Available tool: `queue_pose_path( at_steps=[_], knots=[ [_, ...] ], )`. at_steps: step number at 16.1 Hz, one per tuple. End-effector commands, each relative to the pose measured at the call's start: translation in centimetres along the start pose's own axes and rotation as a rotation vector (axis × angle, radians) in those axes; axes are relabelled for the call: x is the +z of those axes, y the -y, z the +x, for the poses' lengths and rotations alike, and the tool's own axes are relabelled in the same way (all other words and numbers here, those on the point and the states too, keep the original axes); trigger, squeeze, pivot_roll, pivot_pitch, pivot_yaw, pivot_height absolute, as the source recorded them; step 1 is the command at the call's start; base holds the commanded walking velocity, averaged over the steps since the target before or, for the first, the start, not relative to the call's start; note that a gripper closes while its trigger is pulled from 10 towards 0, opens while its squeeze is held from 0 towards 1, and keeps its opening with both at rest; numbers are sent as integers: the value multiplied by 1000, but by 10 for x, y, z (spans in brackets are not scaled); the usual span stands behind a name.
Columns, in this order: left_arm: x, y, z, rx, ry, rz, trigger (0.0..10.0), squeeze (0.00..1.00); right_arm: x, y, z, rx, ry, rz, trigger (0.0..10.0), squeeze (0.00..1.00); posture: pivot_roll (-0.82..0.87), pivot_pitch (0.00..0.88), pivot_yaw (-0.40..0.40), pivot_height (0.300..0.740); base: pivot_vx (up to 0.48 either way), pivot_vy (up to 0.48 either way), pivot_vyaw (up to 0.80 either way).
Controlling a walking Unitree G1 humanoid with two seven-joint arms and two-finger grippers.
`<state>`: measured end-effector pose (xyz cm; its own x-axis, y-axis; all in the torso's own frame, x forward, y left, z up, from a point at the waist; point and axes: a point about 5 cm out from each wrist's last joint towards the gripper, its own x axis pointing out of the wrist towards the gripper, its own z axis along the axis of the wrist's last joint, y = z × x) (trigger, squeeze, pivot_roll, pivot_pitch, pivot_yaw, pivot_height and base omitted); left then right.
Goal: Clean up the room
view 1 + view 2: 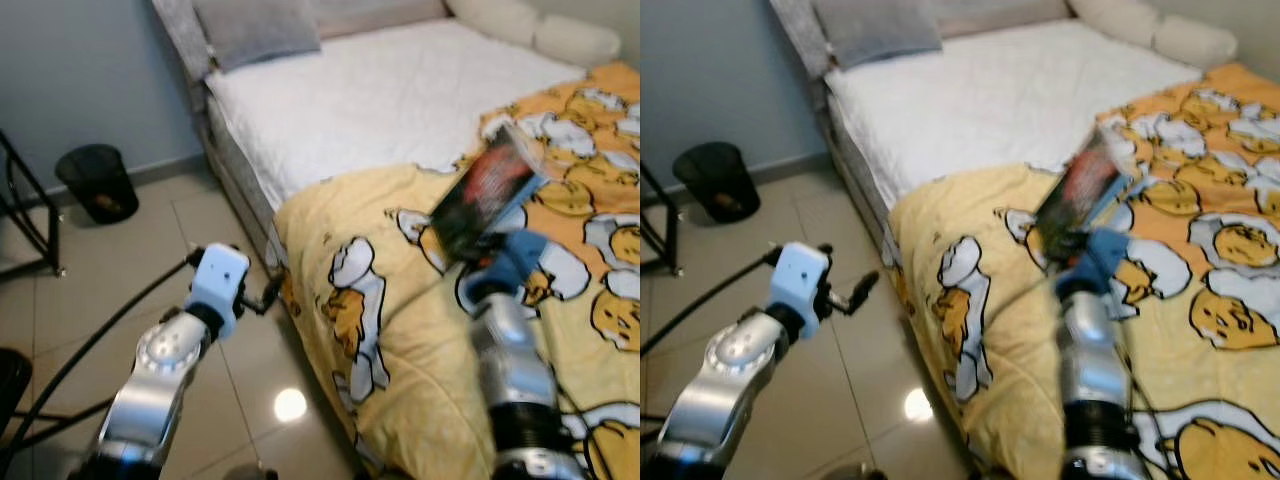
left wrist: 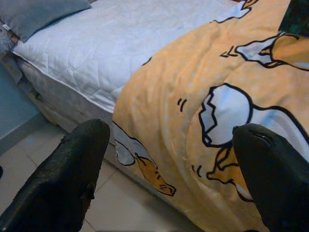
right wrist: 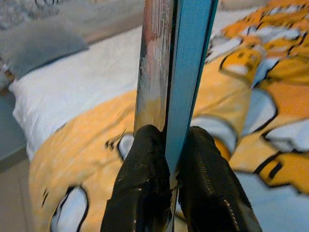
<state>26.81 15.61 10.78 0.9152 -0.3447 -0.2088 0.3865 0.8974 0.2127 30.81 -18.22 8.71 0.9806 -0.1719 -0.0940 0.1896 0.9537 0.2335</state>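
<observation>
- The right gripper (image 3: 169, 159) has its two black fingers pinching a thin, glossy book with a dark red-and-black cover (image 1: 487, 195) by one edge, holding it up in the air over the yellow cartoon-print duvet (image 1: 400, 330) near the middle of the bed.
- The grip looks narrow to me: the fingers clamp just the bottom edge, and in the right wrist view the slick cover and the blue inner layer rise well above the pads. A smooth cover held that low could pivot or slide out if the arm swings quickly.
- If it drops, it lands on soft quilted fabric, so I'd expect no damage, though it may slip into a fold or off the bed's edge onto the shiny beige floor tiles (image 1: 200, 230).
- The pages could also fan open and bend, since only part of the stack may be caught.
- The left gripper (image 2: 169, 183) hangs over the floor beside the bed, its fingers spread wide with nothing between them.
- A black cable (image 1: 100, 330) trails along the left arm; I'd worry it could snag during a turn.
- The white quilted mattress cover (image 1: 370, 90) looks soft, the grey pillow (image 1: 255, 28) plump, and a black mesh waste bin (image 1: 97, 180) stands by the wall.
</observation>
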Motion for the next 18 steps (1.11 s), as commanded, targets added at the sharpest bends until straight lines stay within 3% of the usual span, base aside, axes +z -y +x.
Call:
queue_pose_path(
  at_steps=[1,3,5,7,10,11,14,15,18],
  knots=[
    [1,-1,2,22,1,0,10000,769,6,1,0,-22,37,-41,10000,0,-5,0,-26,740,0,0,-800],
    [0,-3,3,49,-5,-42,10000,667,0,-12,-3,-25,29,-91,10000,0,-21,0,-22,740,0,0,-800],
    [-3,0,7,58,-8,-27,10000,439,-3,-25,-5,67,8,-45,10000,0,-17,0,-14,740,0,0,-800],
    [-1,7,11,28,-10,-11,10000,361,-2,-26,-2,50,2,-60,10000,0,-11,0,-18,740,0,0,-800],
    [2,2,16,54,-9,-40,10000,165,-1,-31,0,84,5,-80,10000,0,-15,0,-19,740,0,0,-800],
    [1,0,17,60,-6,-57,10000,0,0,-26,3,48,11,-75,10000,0,-21,0,-20,740,0,0,0],
    [2,-2,18,63,-1,-68,10000,0,1,-25,6,48,-5,-38,10000,0,-23,0,-22,740,0,0,0],
    [3,-4,19,77,16,-21,10000,0,-1,-27,6,54,-19,-41,10000,0,-18,0,-24,740,0,0,-800],
    [5,-8,22,93,16,-50,10000,0,-5,-28,7,37,-38,-49,10000,0,-10,0,-25,740,0,0,-800]
  ],
)
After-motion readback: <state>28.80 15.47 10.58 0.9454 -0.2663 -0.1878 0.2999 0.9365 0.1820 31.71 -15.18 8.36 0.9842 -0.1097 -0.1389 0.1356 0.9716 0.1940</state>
